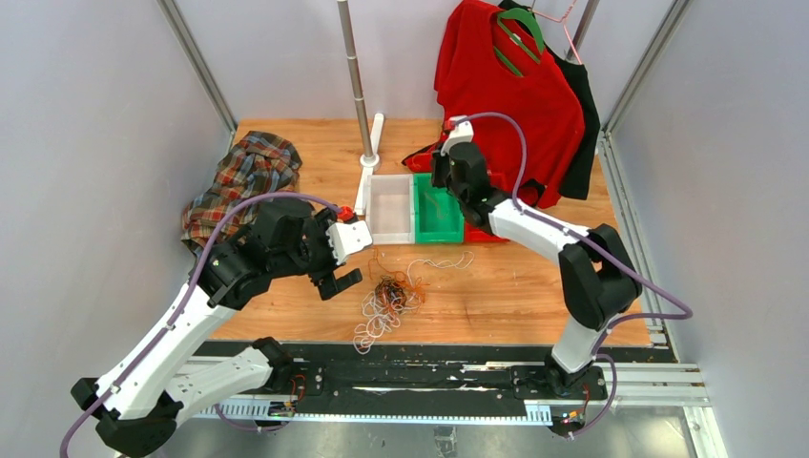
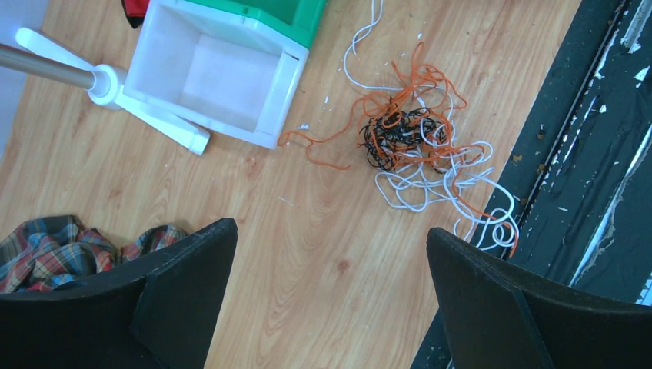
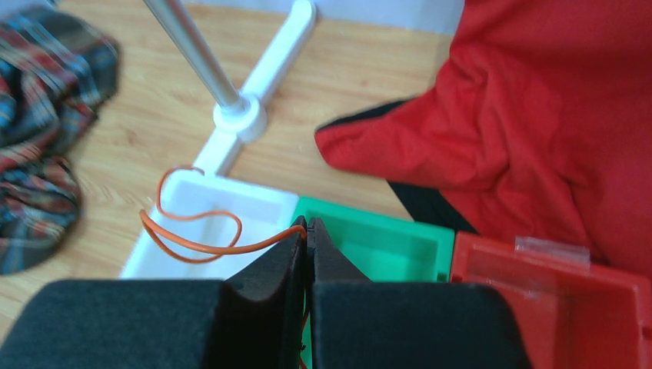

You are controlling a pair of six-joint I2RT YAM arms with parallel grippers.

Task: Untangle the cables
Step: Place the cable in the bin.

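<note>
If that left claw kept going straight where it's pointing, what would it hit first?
Likely bare table: the left gripper aims at wood, with the cables farther ahead and off to one side. Depth is unclear.

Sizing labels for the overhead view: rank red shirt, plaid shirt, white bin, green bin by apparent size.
1. red shirt
2. plaid shirt
3. white bin and green bin, about alike

A tangle of cables (image 1: 386, 301) lies on the table (image 1: 534, 286) near its front edge, before a row of bins (image 1: 414, 205). One cable (image 3: 188, 247) hangs above the bins from the right gripper (image 3: 307, 225). A pole stand (image 1: 368, 160) sits left of the bins, a shirt (image 1: 243, 181) farther left, hanging clothes (image 1: 515, 95) behind.
</note>
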